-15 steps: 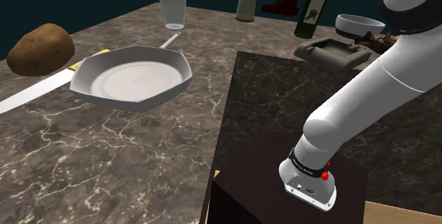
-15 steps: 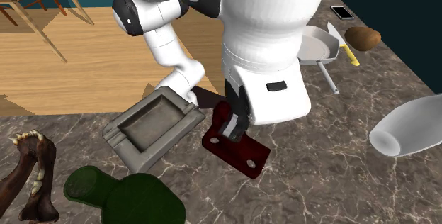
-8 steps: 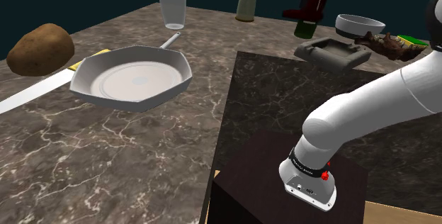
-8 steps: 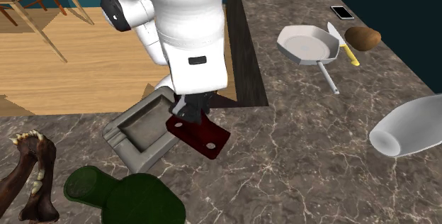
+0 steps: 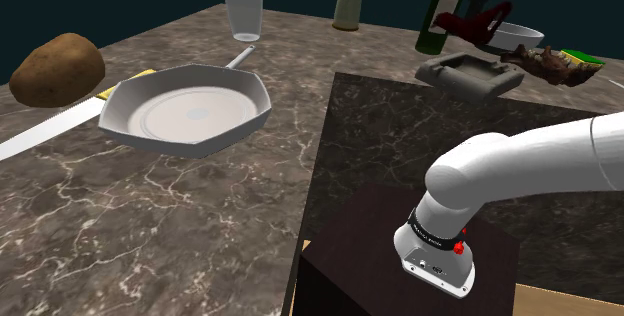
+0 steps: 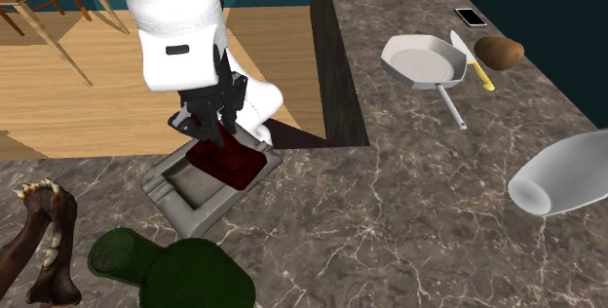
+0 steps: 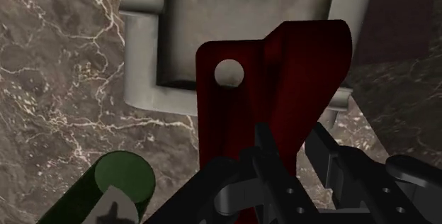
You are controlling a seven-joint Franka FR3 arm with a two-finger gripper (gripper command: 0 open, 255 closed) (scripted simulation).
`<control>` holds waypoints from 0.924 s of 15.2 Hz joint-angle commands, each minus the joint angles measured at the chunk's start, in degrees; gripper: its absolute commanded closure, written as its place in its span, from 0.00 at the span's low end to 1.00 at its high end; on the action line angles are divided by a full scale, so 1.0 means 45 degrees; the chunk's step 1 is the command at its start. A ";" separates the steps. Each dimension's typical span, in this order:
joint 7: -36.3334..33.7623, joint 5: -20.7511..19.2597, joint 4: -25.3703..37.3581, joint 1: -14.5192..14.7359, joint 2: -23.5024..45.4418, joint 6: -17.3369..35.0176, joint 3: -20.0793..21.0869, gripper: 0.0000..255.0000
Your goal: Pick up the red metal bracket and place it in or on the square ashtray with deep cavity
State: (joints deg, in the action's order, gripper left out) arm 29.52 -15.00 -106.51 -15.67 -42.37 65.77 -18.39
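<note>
While the gripper [image 6: 208, 129] pinches the red bracket [image 6: 229, 163] aloft over the cavity of the grey square ashtray [image 6: 190, 220], transport step judged near complete; next move calls for a short descent, then parting the fingers to release inside.

Looked down from beside and a little behind the stand [image 5: 350, 264], low and close over the marble counter [image 5: 150, 234], with the pan [image 5: 190, 114] near on the shoulder view's left and the grey ashtray [image 5: 450, 72] far off at its upper right. Faced back toward the arm [image 6: 175, 14] from across that counter in the second exterior view, higher up, with the ashtray [image 6: 195, 216] near at its left and the pan [image 6: 424, 59] far at its right. Peered along the gripper [image 7: 292, 144] in the wrist view, close above the red bracket [image 7: 283, 66] and the same ashtray [image 7: 142, 66].
</note>
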 commanded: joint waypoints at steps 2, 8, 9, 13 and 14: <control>0.0409 -0.0426 -0.0530 -0.0272 -0.1124 -0.0522 -0.0072 1.00; 0.0567 -0.0814 -0.1956 -0.0511 -0.2284 -0.0193 -0.0257 1.00; 0.0538 -0.0839 -0.2206 -0.0531 -0.2406 -0.0064 -0.0277 1.00; 0.0433 -0.0948 -0.3183 -0.0613 -0.2876 0.0444 -0.0366 1.00; 0.0409 -0.0978 -0.3421 -0.0634 -0.2989 0.0569 -0.0392 1.00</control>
State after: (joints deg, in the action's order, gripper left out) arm 31.45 -19.19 -120.55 -18.42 -55.17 67.57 -19.97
